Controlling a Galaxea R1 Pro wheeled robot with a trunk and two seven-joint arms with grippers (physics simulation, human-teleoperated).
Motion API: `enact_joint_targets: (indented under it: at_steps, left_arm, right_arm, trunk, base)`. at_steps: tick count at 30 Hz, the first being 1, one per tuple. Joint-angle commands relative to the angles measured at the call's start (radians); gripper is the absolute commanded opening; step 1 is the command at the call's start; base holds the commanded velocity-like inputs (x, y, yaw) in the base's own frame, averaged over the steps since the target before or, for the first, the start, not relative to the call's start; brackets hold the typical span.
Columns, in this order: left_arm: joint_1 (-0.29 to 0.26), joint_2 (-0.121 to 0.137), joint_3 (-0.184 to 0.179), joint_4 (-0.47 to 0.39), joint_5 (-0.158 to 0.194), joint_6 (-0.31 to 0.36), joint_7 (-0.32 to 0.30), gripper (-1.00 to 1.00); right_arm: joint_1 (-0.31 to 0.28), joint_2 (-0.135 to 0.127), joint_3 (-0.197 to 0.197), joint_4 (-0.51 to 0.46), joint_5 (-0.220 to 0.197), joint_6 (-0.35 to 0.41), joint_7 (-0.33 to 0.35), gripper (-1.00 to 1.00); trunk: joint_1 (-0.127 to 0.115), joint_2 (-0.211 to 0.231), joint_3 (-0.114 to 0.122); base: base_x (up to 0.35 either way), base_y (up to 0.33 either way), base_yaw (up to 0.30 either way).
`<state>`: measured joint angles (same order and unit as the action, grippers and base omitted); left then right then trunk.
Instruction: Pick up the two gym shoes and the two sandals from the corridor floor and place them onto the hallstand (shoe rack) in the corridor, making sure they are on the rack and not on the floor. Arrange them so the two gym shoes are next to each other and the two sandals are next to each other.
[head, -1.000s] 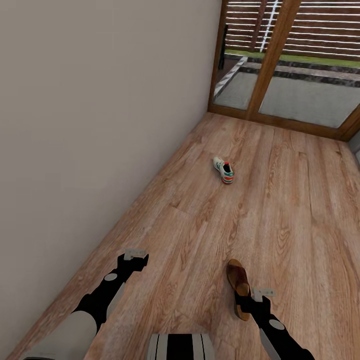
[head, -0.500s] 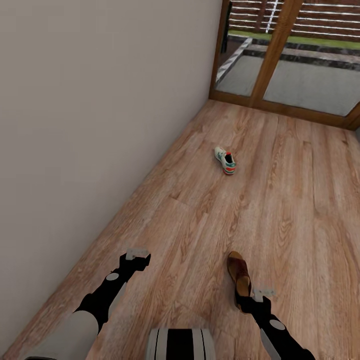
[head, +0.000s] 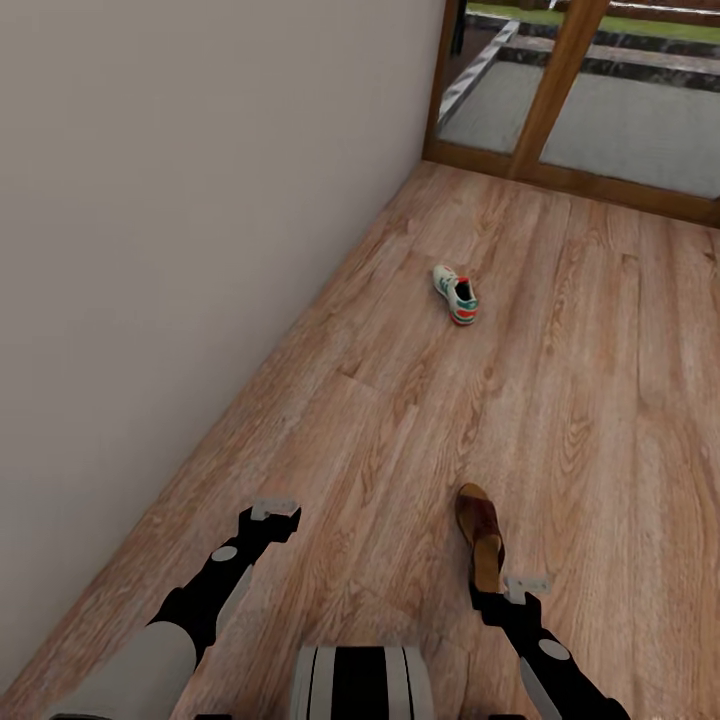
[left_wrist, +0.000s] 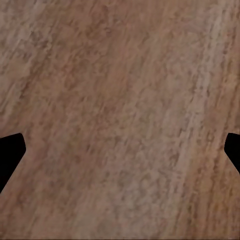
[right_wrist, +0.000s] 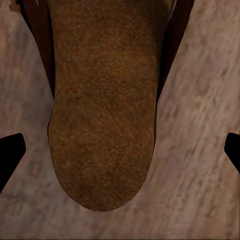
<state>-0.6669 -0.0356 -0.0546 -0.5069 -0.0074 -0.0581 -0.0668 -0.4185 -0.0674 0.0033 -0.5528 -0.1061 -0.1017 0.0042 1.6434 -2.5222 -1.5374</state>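
Right hand hangs over the heel end of a sandal. In the right wrist view both fingertips sit far out at the frame edges with the sandal's tan footbed between them, so the hand is spread wide and holds nothing. Rounded end of the sole is centred in the gap; plank floor shows on both sides of it.

Left hand is also spread. The left wrist view shows only bare corridor floor between its fingertips, nothing near them. It hangs nearer the wall, well apart from the sandal.

Step in hand, as I read it: pre-grasp on this sandal. It lies flat on the floor, lengthwise roughly in line with the right arm.

Next move calls for lowering the right hand until the fingers straddle the sole edges, then closing across the width. The thing is thin and flat, so the fingertips probably have to go nearly to the planks to catch an edge. Risk: pads skate over the footbed or push it along the floor.

Further out: one gym shoe on the floor, well ahead, toward the glazed door. That's a later pickup and needs a drive forward.

Task looks early; both visible shoes are on the floor.
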Motion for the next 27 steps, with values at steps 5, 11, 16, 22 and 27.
enact_joint_targets:
  at_steps: [5, 11, 16, 22, 27]
  left_arm:
    - [0.0, 0.0, 0.0, 0.001, 0.0, -0.004, -0.001, 1.0]
    - [0.001, 0.0, 0.0, 0.001, 0.001, -0.004, -0.001, 1.0]
    - [0.001, 0.0, -0.001, 0.001, 0.001, -0.004, -0.001, 1.0]
    - [0.003, 0.001, 0.0, 0.0, 0.002, -0.006, -0.001, 1.0]
    - [0.003, 0.002, 0.003, 0.0, 0.003, -0.006, -0.001, 1.0]
  right_arm:
    - [0.0, 0.0, 0.001, 0.001, -0.01, -0.004, 0.0, 1.0]
    - [0.0, 0.0, 0.001, -0.001, -0.01, -0.004, 0.002, 1.0]
    - [0.0, 0.0, 0.001, -0.001, -0.01, -0.003, 0.002, 1.0]
    - [0.0, 0.0, 0.001, -0.001, -0.01, -0.003, 0.002, 1.0]
    - [0.0, 0.0, 0.0, -0.001, -0.01, -0.003, 0.002, 1.0]
  trunk:
    - [0.0, 0.0, -0.013]
    - [0.001, -0.001, -0.027]
    - [0.003, -0.002, -0.045]
    - [0.003, -0.002, -0.051]
    - [0.003, -0.002, -0.055]
  base:
    - [0.0, 0.0, 0.003]
    - [0.0, 0.0, 0.045]
    - [0.0, 0.0, 0.019]
    - [0.0, 0.0, 0.004]
    - [0.0, 0.0, 0.021]
